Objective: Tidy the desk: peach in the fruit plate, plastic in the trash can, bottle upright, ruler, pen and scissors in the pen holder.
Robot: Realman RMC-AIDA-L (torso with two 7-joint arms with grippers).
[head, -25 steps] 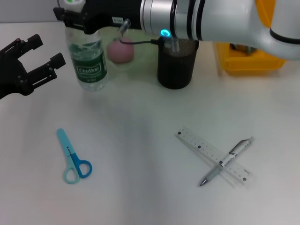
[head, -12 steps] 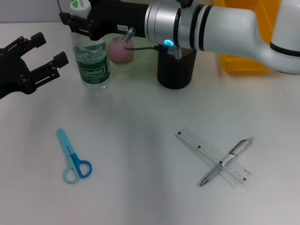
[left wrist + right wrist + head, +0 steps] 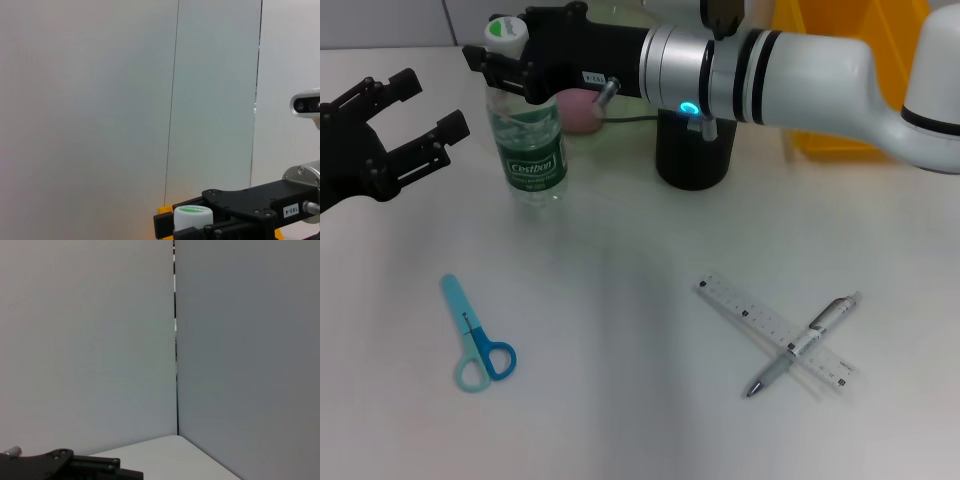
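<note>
A clear bottle (image 3: 534, 140) with a green label and a white-green cap (image 3: 193, 217) stands upright at the back left of the desk. My right gripper (image 3: 510, 64) is shut on its neck, the arm reaching across from the right. A pink peach (image 3: 582, 112) lies just behind the bottle. The black pen holder (image 3: 692, 155) stands to its right. Blue scissors (image 3: 476, 336) lie front left. A pen (image 3: 804, 343) lies crossed over the clear ruler (image 3: 760, 318) front right. My left gripper (image 3: 430, 105) hovers open, left of the bottle. The plastic is out of view.
A yellow bin (image 3: 840, 45) stands at the back right, partly behind my right arm. The white desk top (image 3: 620, 300) stretches between the scissors and the ruler. Both wrist views face a grey wall.
My right gripper has carried the bottle a little rightward and toward the front of the desk, keeping it upright. The left gripper has barely moved.
</note>
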